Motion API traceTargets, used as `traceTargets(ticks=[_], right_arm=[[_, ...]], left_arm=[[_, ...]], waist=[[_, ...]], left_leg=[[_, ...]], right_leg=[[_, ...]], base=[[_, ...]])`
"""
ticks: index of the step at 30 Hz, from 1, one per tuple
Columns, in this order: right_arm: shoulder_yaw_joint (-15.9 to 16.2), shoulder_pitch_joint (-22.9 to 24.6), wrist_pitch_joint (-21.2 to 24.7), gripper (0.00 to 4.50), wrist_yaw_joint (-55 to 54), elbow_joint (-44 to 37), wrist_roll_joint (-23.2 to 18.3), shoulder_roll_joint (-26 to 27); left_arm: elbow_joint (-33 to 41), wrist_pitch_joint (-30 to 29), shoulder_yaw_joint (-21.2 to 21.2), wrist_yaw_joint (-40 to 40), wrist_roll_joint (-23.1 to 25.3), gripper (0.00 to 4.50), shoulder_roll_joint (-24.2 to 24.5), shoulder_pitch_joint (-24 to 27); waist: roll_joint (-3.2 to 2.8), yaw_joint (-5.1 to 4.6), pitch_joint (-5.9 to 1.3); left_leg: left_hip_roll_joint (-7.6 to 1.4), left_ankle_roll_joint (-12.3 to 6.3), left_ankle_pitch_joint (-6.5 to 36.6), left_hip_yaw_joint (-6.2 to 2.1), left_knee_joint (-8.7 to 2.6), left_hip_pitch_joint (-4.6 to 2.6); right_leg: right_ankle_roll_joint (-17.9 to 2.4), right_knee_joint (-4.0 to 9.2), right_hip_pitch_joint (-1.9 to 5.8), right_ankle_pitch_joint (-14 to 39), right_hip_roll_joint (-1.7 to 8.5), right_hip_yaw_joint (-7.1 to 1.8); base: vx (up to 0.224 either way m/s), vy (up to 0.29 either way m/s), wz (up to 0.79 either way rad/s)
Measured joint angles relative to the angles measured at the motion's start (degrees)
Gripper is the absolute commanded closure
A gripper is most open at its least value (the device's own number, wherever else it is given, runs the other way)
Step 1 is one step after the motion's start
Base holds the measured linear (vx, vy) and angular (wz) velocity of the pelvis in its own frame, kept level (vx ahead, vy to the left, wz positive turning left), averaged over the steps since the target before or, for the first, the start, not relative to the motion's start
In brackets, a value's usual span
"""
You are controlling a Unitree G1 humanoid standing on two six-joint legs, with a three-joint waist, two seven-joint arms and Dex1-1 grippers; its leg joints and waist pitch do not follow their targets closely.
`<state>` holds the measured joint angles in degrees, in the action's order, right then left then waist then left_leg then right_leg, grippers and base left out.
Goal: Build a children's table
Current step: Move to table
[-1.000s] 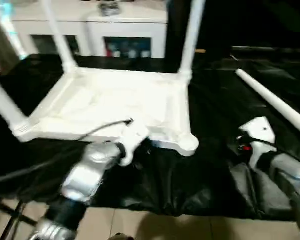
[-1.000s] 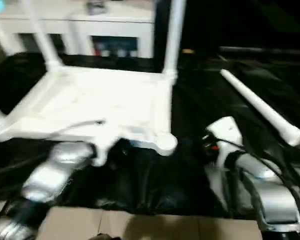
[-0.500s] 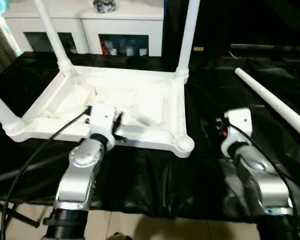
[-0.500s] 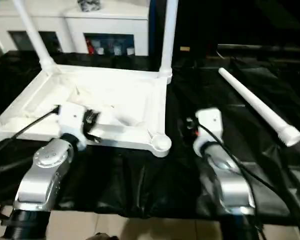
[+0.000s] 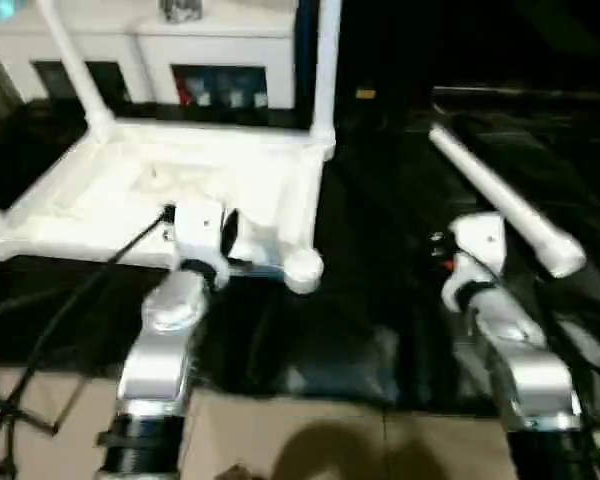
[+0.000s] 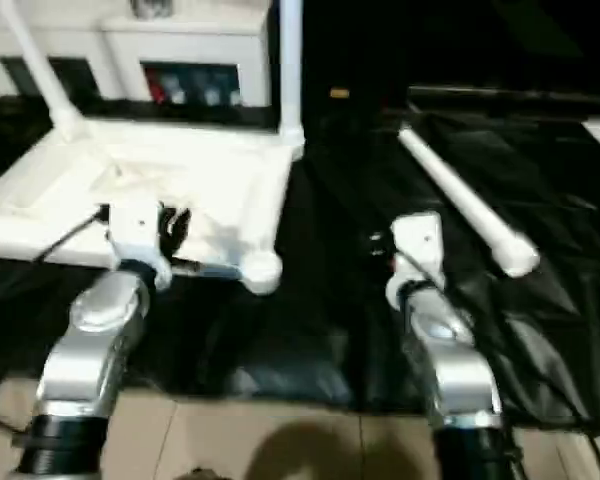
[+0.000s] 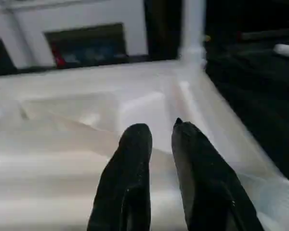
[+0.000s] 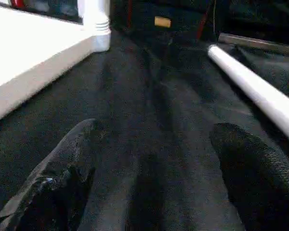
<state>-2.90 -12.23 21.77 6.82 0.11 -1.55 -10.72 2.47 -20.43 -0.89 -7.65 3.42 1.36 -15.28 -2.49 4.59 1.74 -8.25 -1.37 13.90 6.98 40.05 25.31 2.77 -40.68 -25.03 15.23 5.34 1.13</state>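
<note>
The left tool (image 7: pixel 161 139) has its two fingers (image 7: pixel 127 163) close together with a narrow gap, pinching nothing; it hovers over the near rim of the table top (image 5: pixel 180 185), which lies upside down on the black-covered bench (image 5: pixel 380 260). Beyond it, two legs (image 5: pixel 325 70) stand upright in the far corner sockets. The right tool (image 8: pixel 159 144) is spread wide and empty above the black cover. A loose leg (image 5: pixel 495 200) lies just beyond it, to its right. Behind the bench stands a white cabinet (image 5: pixel 150 50).
</note>
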Motion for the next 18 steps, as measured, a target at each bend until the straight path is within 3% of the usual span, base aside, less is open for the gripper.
traceTargets(ticks=[2,4,5,6,7,8,9,10,11,12,13,14,15,16,17,18], right_arm=[[-0.4,0.9,0.3,0.58,0.3,-0.2,-0.3,0.1],[-0.5,1.1,0.7,0.58,0.6,-0.6,-0.7,0.4],[-0.4,1.0,0.7,0.58,0.7,-1.1,-0.7,0.6],[0.4,0.9,0.8,0.58,1.0,-1.6,-1.0,1.1],[0.9,0.8,0.8,0.58,1.1,-2.2,-1.1,1.2],[1.1,0.8,0.7,0.58,1.1,-2.5,-1.1,1.3],[1.0,1.1,0.7,0.58,1.1,-2.5,-1.1,1.2],[0.5,1.8,0.7,0.58,1.0,-2.5,-1.0,0.8],[0.0,1.5,0.7,0.58,0.9,-2.3,-1.0,0.6],[-0.1,1.0,0.8,0.58,0.8,-2.3,-1.0,0.4],[-0.1,0.9,1.3,0.58,0.7,-2.3,-1.0,0.3],[-0.4,1.1,1.6,0.58,0.6,-2.2,-1.0,0.2],[-0.6,1.1,1.8,0.58,0.6,-2.1,-1.0,0.0],[-0.6,1.1,1.8,0.58,0.8,-2.1,-1.0,-0.2],[-0.6,0.9,1.7,0.58,1.1,-2.1,-1.0,-0.2],[-0.4,0.8,1.7,0.58,1.2,-2.0,-1.0,0.1]], left_arm=[[1.0,0.6,2.0,-0.9,-0.5,3.49,-0.1,1.5],[1.4,0.6,2.2,-0.9,-0.8,3.49,0.0,1.9],[1.9,0.7,2.1,-0.9,-0.8,3.49,0.0,2.1],[2.7,0.7,1.8,-0.9,-0.9,3.49,0.2,3.4],[3.0,0.7,1.7,-0.9,-0.9,3.49,0.3,3.8],[3.4,0.6,1.5,-1.0,-0.9,3.49,0.9,4.0],[4.0,0.6,1.6,-1.1,-0.9,3.49,0.8,3.9],[4.1,0.6,2.0,-1.4,-1.1,3.49,0.5,3.6],[5.2,0.6,2.5,-1.7,-1.4,3.49,0.3,4.1],[5.3,0.5,2.9,-1.7,-1.4,3.49,-0.4,4.8],[5.2,0.3,3.6,-1.8,-1.4,3.49,-0.5,5.4],[5.2,0.1,4.2,-2.0,-1.5,3.49,-0.8,5.5],[5.6,0.0,4.6,-2.0,-1.5,3.49,-0.9,5.6],[6.2,0.0,4.6,-2.0,-1.5,3.49,-0.8,5.6],[7.0,0.0,4.5,-1.8,-1.5,3.49,-0.6,5.8],[7.4,0.0,4.2,-1.6,-1.5,3.49,-0.2,6.1]], waist=[[0.3,0.33,0.36],[0.21,-0.04,0.77],[-0.12,-0.28,1.11],[-0.69,-0.6,1.42],[-0.89,-0.81,2.0],[-0.56,-1.26,2.5],[-0.4,-1.45,2.88],[0.7,-1.68,2.74],[2.34,-1.46,2.35],[1.86,-1.5,2.14],[1.82,-1.43,1.9],[1.68,-1.35,1.78],[1.36,-1.19,1.56],[0.78,-0.89,1.34],[-0.49,-0.11,0.84],[-0.97,0.53,0.56]], left_leg=[[-0.06,3.01,-1.2,0.23,-2.94,-1.55],[-0.3,4.22,-1.6,0.4,-4.23,-3.08],[-0.86,5.09,-1.2,1.47,-4.33,-4.36],[-2.12,5.65,-0.7,2.05,-4.51,-5.87],[-2.73,5.66,-0.7,2.3,-4.93,-7.49],[-3.23,5.8,-0.6,2.78,-5.23,-8.91],[-3.12,5.89,-0.6,2.36,-5.29,-9.01],[-3.1,6.05,-0.5,2.67,-5.19,-9.17],[-2.76,6.56,-0.2,3.01,-4.8,-9.24],[-2.66,6.59,0.8,2.45,-4.34,-9.02],[-2.38,4.36,2.2,1.72,-2.45,-7.8],[-1.37,3.21,2.8,0.94,-0.57,-6.56],[0.04,2.37,2.7,0.34,0.11,-5.17],[0.54,2.17,2.6,0.3,-1.42,-4.72],[0.17,1.8,0.5,-0.16,-3.4,-4.63],[-0.46,2.95,-1.1,-0.45,-3.56,-5.1]], right_leg=[[-0.5,0.95,0.47,-0.6,-0.21,0.03],[-0.5,1.8,1.35,-0.6,-0.3,0.33],[-0.6,2.37,1.38,-0.6,-1.15,-0.13],[-0.6,3.6,2.48,-0.6,-2.3,-0.21],[-1.0,4.02,3.42,-0.3,-2.48,0.02],[-2.2,3.51,4.19,0.7,-1.81,1.31],[-2.4,1.89,5.01,1.9,-0.67,2.85],[-2.5,-0.12,5.78,2.9,0.13,2.73],[-1.6,-1.0,7.05,3.6,0.28,0.98],[-1.7,-0.46,7.05,3.8,-0.35,1.03],[-1.7,0.19,7.02,3.8,-0.41,1.45],[-1.8,0.72,7.14,3.8,-0.54,1.29],[-2.3,1.56,7.55,3.4,-0.99,1.09],[-2.6,2.14,8.0,3.2,-1.61,1.33],[-2.8,2.86,8.59,3.1,-3.05,1.98],[-2.8,3.41,9.26,3.1,-3.23,2.6]], base=[[-0.105,-0.139,-0.07],[-0.104,-0.088,-0.06],[-0.12,-0.057,-0.42],[-0.12,-0.057,-0.42],[-0.056,0.005,-0.89],[-0.096,0.047,-0.88],[-0.096,0.047,-0.88],[-0.077,-0.047,-0.43],[0.039,-0.068,-0.16],[0.039,-0.068,-0.16],[0.075,-0.037,-0.17],[0.085,-0.056,0.04],[0.085,-0.056,0.04],[0.077,-0.05,0.22],[0.118,0.01,0.05],[0.118,0.01,0.05]])
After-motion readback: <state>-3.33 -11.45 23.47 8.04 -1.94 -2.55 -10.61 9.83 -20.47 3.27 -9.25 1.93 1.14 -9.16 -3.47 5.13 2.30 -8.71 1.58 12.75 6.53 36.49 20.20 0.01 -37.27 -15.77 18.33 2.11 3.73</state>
